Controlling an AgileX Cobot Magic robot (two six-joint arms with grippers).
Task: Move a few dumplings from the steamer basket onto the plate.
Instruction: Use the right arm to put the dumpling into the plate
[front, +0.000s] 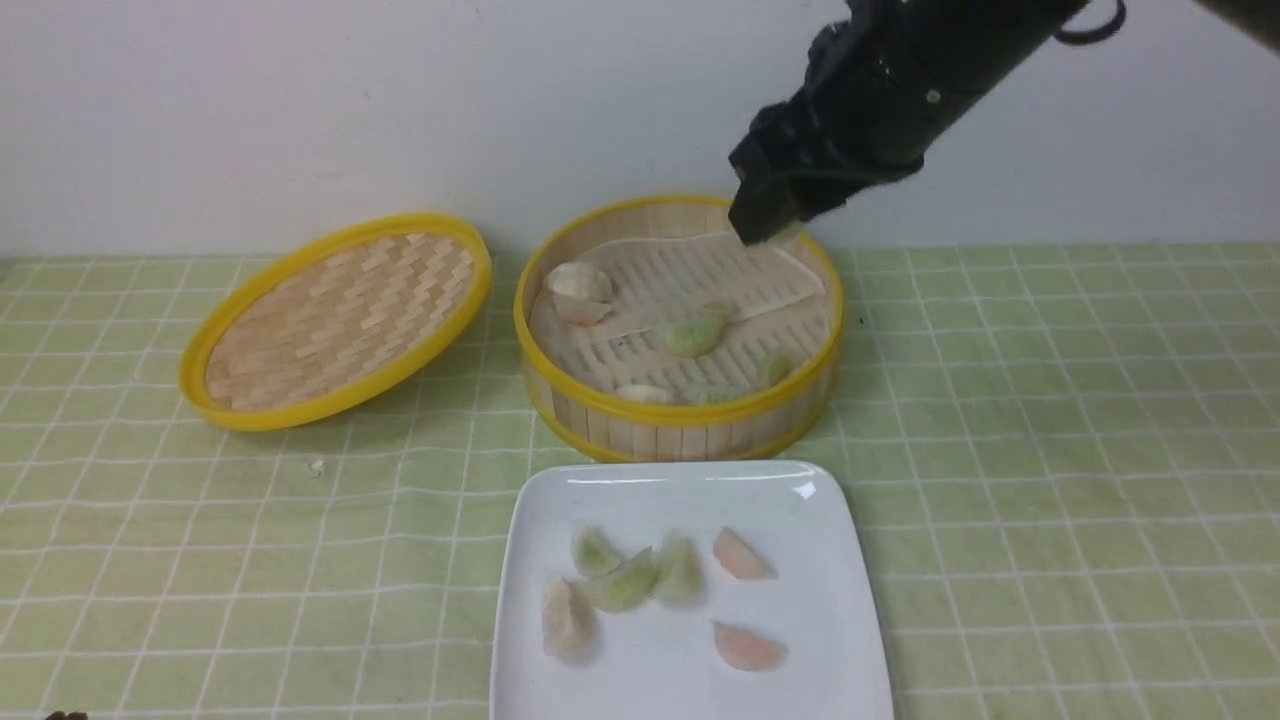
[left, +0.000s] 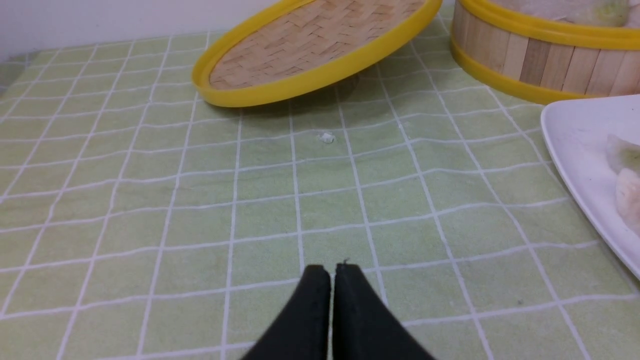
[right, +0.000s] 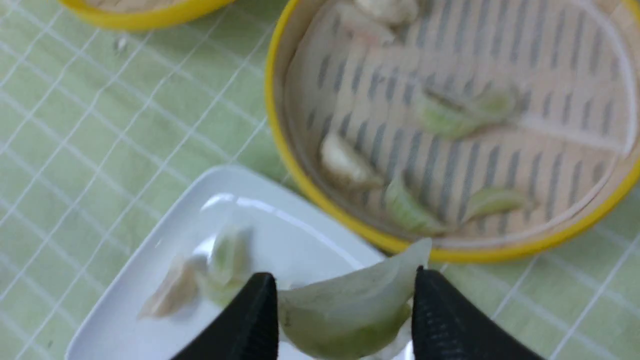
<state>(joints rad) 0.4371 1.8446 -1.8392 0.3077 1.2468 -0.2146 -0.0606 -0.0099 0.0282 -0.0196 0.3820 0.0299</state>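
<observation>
Right pincer (right: 347, 295) grips a pale green dumpling (right: 345, 320) high above the bamboo steamer (front: 680, 440), and if that smooth skin slips, down it drops, short of the square plate (front: 800, 690)!

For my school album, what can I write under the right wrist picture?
Right gripper squeezing a green dumpling, steamer basket and plate beyond.
</observation>
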